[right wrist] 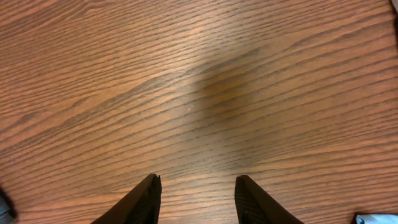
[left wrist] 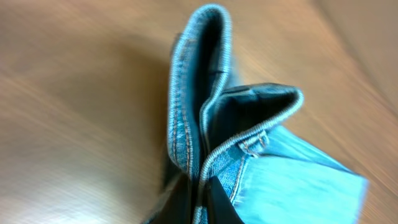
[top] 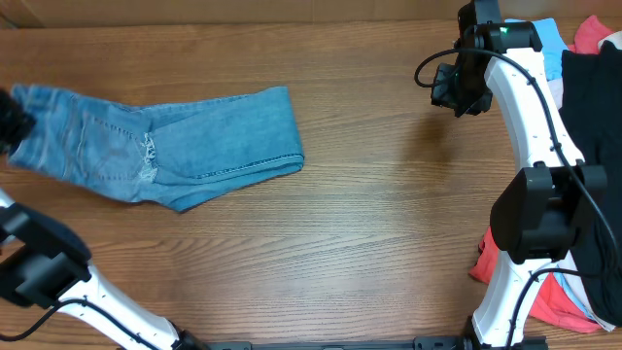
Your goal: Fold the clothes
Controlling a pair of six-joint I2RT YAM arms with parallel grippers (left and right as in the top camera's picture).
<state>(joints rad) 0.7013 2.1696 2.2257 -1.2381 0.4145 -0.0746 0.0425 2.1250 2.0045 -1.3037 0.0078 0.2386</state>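
Observation:
The light blue denim jeans (top: 165, 146) lie folded on the left part of the table, waistband end at the far left, folded leg end toward the middle. My left gripper (top: 12, 122) is at the table's left edge, shut on the jeans' waistband edge (left wrist: 199, 112), which stands up between its fingers (left wrist: 200, 199) in the left wrist view. My right gripper (top: 457, 92) is open and empty, held above bare wood at the back right, far from the jeans. Its fingers (right wrist: 198, 186) show only the table below.
A pile of other garments sits at the right edge: black (top: 593, 107), sky-blue (top: 549, 44), red (top: 591, 34), and red fabric (top: 544, 297) near the right arm's base. A cardboard wall (top: 243, 10) lines the table's far edge.

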